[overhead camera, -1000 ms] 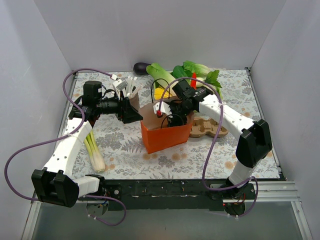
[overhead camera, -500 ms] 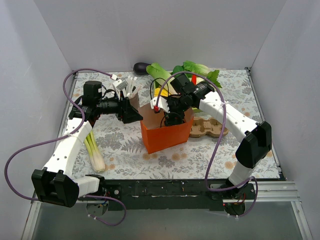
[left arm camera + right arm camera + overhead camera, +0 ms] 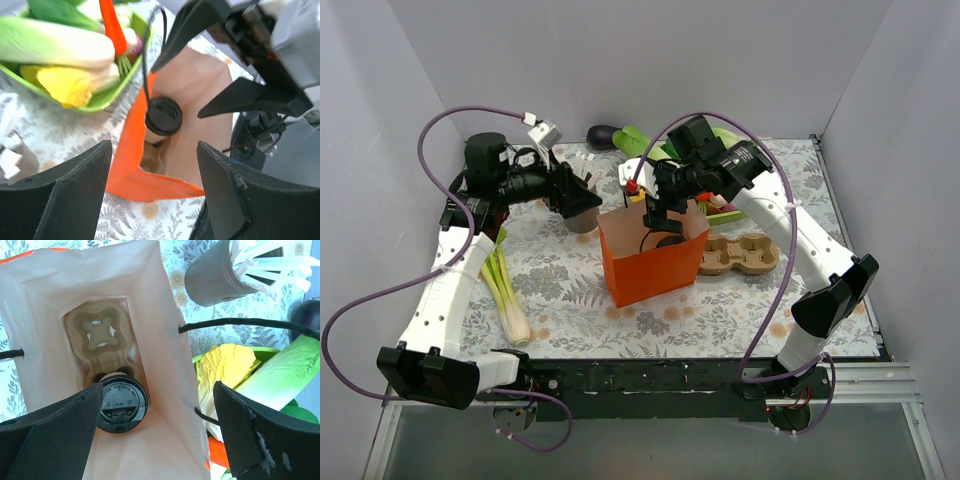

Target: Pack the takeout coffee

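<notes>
The takeout coffee (image 3: 121,407), a pale cup with a black lid, stands inside the orange paper bag (image 3: 650,262). It sits in one well of a brown pulp tray (image 3: 100,335) at the bag's bottom. In the left wrist view the takeout coffee (image 3: 163,116) shows through the bag's mouth. My right gripper (image 3: 655,207) hangs open above the bag's mouth, and in its own view the right gripper (image 3: 155,435) has nothing between its fingers. My left gripper (image 3: 586,203) is open and empty, left of the bag and apart from it.
A grey cup of white sticks (image 3: 215,280) stands just behind the bag's left side. A green tray (image 3: 107,97) of vegetables lies behind the bag, and an eggplant (image 3: 603,135) sits at the back wall. Another pulp tray (image 3: 740,255) lies right of the bag. A bunch of celery lies at the left.
My right gripper has risen out of the bag, leaving the cup inside. The left gripper has pulled back and up, away from the bag's left rim.
</notes>
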`<state>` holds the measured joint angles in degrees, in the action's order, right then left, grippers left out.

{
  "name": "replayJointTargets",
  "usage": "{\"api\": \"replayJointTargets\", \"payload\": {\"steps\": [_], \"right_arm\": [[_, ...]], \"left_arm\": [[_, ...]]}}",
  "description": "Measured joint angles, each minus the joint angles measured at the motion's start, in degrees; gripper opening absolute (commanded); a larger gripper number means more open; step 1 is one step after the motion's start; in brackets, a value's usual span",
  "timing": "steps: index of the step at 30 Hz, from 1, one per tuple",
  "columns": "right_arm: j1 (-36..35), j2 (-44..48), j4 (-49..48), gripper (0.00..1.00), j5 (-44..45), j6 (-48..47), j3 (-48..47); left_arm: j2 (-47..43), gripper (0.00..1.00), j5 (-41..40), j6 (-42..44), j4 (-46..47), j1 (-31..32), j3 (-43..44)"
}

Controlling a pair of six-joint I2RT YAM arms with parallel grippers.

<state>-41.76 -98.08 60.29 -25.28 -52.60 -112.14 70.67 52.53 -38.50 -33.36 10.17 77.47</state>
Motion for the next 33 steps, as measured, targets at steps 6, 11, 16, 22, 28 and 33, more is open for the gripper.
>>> {"api": "replayJointTargets", "payload": {"steps": [6,11,16,22,28,33], "right_arm": [[0.0,1.4,1.4,0.98,1.9,1.7,-2.3],[0.0,3.7,0.2,0.98,6.4,6.1,-7.0],[1.7,11.2,-6.8,0.98,13.4,13.5,-5.1],[10.3,17.3,-14.0,0.97,23.1,22.6,-0.5],[16.0,15.9,-15.0,0.96,25.1,27.4,2.6],[16.0,14.6,-15.0,0.96,23.6,28.9,3.3]], "left_arm": [[0.0,0.69,-4.9,-0.2,-0.5,-1.2,8.1],[1.0,0.72,-13.5,0.4,-2.6,-5.3,10.1],[5.2,0.71,-24.2,1.6,-3.6,-8.5,10.1],[9.2,0.63,-31.9,2.0,-3.8,-9.5,10.1],[12.4,0.54,-33.0,-0.2,-3.9,-9.7,10.1],[13.4,0.48,-35.9,-1.6,-3.9,-9.7,9.9]]}}
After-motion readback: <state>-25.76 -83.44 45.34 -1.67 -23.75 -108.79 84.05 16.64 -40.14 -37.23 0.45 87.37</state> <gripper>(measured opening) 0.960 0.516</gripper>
